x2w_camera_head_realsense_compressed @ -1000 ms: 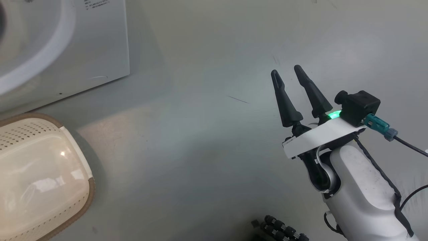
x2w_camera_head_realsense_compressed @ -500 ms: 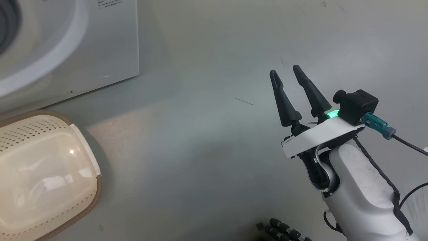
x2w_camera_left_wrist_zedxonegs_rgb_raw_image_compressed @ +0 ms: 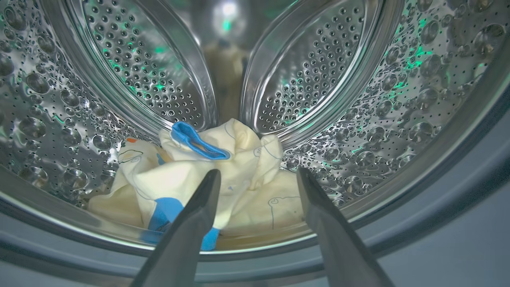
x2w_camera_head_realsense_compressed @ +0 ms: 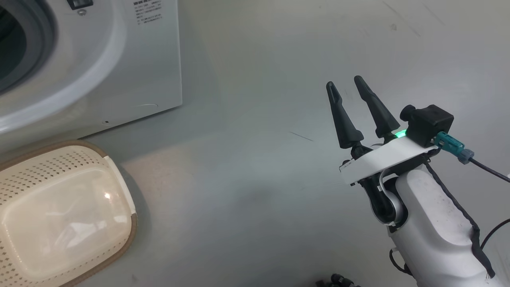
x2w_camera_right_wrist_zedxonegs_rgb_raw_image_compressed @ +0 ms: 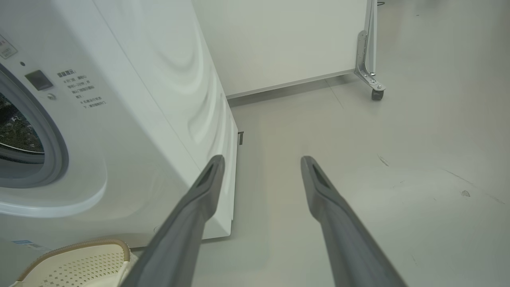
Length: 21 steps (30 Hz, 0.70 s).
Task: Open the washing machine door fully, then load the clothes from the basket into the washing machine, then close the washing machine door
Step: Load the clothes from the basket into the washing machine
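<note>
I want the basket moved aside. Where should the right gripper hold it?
Grip the white side handle on the basket's right rim, coming down from above with the right gripper, fingers straddling it: that thin raised edge lies nearest the gripper, while the rounded body looks too wide to span.

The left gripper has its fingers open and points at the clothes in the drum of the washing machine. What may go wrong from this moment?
1. The clothes lie at the very front of the drum, and a blue part reaches the lip. It may get pinched when the door closes.
2. The open left gripper is close to the cloth, so a finger might catch a fold and drag it out on withdrawal.
</note>
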Tool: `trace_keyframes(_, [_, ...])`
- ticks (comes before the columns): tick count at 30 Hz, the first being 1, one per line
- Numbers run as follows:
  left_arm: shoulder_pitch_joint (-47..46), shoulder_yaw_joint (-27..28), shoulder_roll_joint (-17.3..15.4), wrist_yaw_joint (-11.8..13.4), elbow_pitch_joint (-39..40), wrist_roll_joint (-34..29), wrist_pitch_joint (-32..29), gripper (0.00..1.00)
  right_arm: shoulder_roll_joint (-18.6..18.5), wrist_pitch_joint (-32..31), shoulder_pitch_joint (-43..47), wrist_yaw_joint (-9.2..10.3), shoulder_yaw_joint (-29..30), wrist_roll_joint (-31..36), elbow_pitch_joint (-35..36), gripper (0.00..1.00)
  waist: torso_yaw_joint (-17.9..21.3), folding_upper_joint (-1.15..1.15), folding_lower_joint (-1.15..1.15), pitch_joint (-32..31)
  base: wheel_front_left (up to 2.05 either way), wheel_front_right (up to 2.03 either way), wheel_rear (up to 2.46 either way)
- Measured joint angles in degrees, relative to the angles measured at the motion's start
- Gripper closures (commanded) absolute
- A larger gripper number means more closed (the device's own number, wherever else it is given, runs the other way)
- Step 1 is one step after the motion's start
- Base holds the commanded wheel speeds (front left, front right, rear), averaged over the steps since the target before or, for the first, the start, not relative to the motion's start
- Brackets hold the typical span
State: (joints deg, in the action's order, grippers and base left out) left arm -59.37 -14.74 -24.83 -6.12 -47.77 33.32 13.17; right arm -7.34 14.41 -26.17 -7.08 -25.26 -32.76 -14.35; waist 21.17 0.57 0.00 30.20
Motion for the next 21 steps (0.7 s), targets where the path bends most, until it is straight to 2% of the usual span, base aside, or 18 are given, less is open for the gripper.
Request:
trace_keyframes(9, [4.94, -0.76, 3.19, -0.36, -0.44, 0.01, 1.04, 0.0, -1.31, 0.0, 0.07, 0.0, 0.52, 0.0, -1.16, 0.0, -2.35, 0.0, 0.0, -4.46, 0.0, 0.0, 0.0])
trace_keyframes(16, [11.04, -0.92, 3.96, -0.58, 0.4, 0.32, 1.22, 0.0, -1.89, 0.0, 0.23, 0.0, 0.3, -0.02, -2.14, 0.0, -4.52, 0.0, 0.0, -8.56, 0.0, 0.0, 0.0])
trace_keyframes(21, [15.51, 0.91, 4.08, -0.59, 4.05, 0.79, 1.26, 0.0, -2.79, 0.0, 1.9, 0.0, 0.42, -0.2, -2.97, 0.0, -5.85, 0.0, -0.01, -11.94, 0.0, 0.0, 0.0])
